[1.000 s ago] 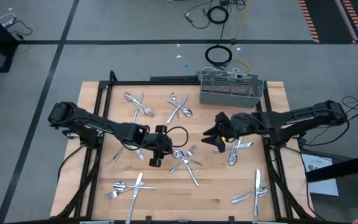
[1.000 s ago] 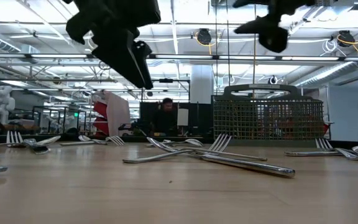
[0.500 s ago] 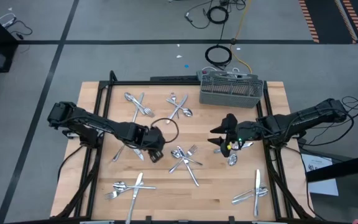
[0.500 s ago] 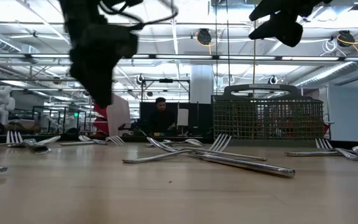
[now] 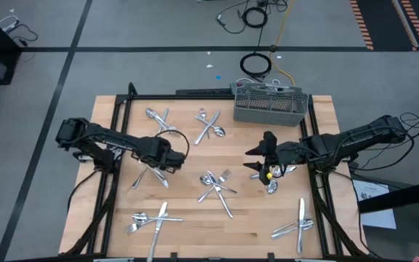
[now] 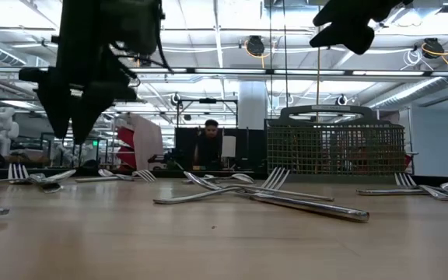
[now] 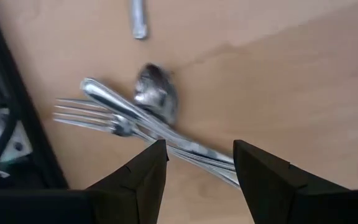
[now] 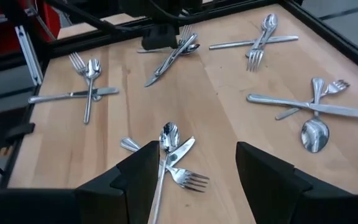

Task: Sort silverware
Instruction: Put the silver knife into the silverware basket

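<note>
While the left gripper [image 5: 167,156] hung open and empty above a crossed pile of shiny silver forks and spoons [image 7: 143,118], it needed lowering to pick one; the right gripper [image 5: 266,154] waited, open.

Silverware [image 7: 143,118] blurred, partly hidden

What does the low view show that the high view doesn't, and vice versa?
Low only: the room behind the table, with a person past the far edge and ceiling lights.

High only: both whole arms, the left gripper open over a silverware pile, the right gripper open above the table's right side, and cables on the floor.

Both: the grey mesh caddy at the far edge and the crossed fork and knife pile mid-table.
</note>
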Tool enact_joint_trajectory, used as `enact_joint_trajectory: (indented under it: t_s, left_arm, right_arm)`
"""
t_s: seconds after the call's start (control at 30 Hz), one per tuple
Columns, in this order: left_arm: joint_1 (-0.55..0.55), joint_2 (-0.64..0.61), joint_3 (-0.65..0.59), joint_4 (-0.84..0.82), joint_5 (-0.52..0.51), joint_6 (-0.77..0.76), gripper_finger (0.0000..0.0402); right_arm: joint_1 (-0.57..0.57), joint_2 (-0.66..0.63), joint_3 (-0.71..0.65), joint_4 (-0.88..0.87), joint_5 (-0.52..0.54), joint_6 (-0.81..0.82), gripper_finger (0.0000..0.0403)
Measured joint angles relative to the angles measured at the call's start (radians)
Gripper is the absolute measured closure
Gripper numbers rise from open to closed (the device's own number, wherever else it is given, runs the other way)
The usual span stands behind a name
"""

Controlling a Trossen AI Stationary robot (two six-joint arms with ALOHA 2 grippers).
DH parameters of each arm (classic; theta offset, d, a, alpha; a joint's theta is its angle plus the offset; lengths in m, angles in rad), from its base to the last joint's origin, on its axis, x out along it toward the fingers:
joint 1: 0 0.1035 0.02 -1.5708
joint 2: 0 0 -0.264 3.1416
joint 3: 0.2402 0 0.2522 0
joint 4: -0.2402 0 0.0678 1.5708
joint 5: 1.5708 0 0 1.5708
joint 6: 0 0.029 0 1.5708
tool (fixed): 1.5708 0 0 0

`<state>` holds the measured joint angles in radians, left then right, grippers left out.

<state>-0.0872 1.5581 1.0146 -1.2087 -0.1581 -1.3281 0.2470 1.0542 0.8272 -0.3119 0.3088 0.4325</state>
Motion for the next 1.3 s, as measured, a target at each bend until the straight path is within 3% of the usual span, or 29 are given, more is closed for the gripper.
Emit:
enact_joint_trajectory:
  t_s: [0.13, 0.57, 0.77, 1.3]
  left_arm:
    - [0.028, -0.005, -0.067, 0.027, 0.005, 0.024, 0.0206]
    - [0.044, -0.070, -0.247, 0.210, 0.056, -0.136, 0.0206]
    - [0.041, -0.070, -0.275, 0.330, 0.071, -0.160, 0.0206]
    - [-0.045, -0.071, -0.267, 0.330, 0.079, -0.260, 0.0206]
  right_arm:
    - [0.000, 0.000, 0.000, 0.018, 0.001, 0.050, 0.0200]
    - [-0.001, 0.000, 0.000, 0.101, 0.005, 0.048, 0.0200]
    - [-0.005, 0.001, 0.000, 0.107, 0.013, 0.034, 0.0200]
    - [-0.020, 0.001, 0.000, 0.107, 0.013, -0.018, 0.0200]
